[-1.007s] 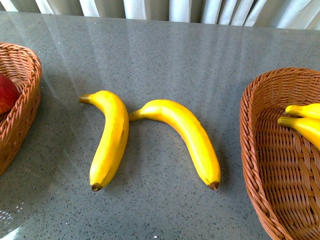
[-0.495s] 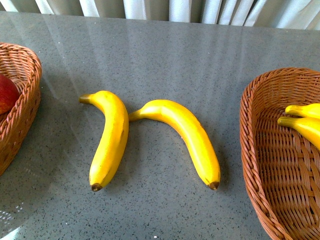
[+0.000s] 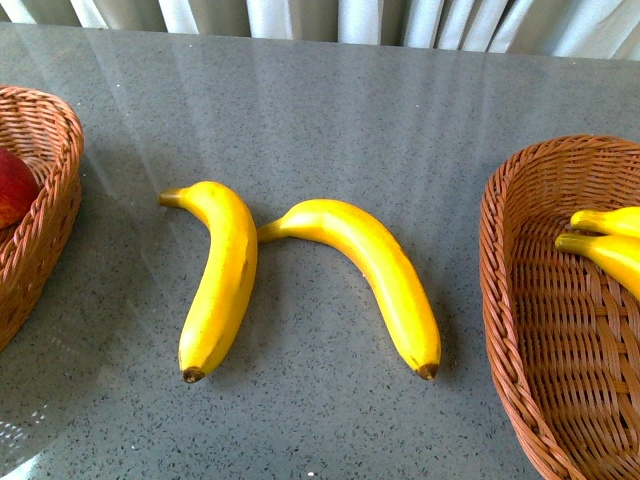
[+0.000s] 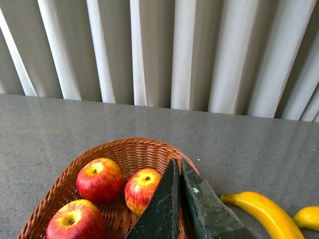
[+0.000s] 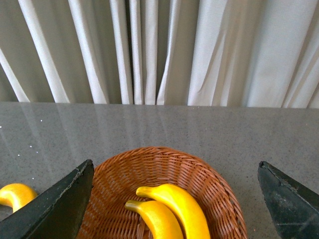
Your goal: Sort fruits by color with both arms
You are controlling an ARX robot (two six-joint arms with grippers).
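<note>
Two yellow bananas lie side by side on the grey table in the front view, a left banana (image 3: 220,275) and a right banana (image 3: 370,270). A red apple (image 3: 12,188) shows in the left wicker basket (image 3: 50,215), and two bananas (image 3: 605,245) lie in the right wicker basket (image 3: 520,330). No arm shows in the front view. In the left wrist view my left gripper (image 4: 178,162) is shut and empty above the basket rim, beside three red apples (image 4: 99,179). In the right wrist view my right gripper (image 5: 175,167) is wide open above the basket with two bananas (image 5: 174,209).
White curtains (image 3: 330,20) hang behind the table's far edge. The baskets stand at the table's left and right sides, with grey tabletop (image 3: 330,120) between them. A banana end (image 5: 15,195) shows beside the right basket in the right wrist view.
</note>
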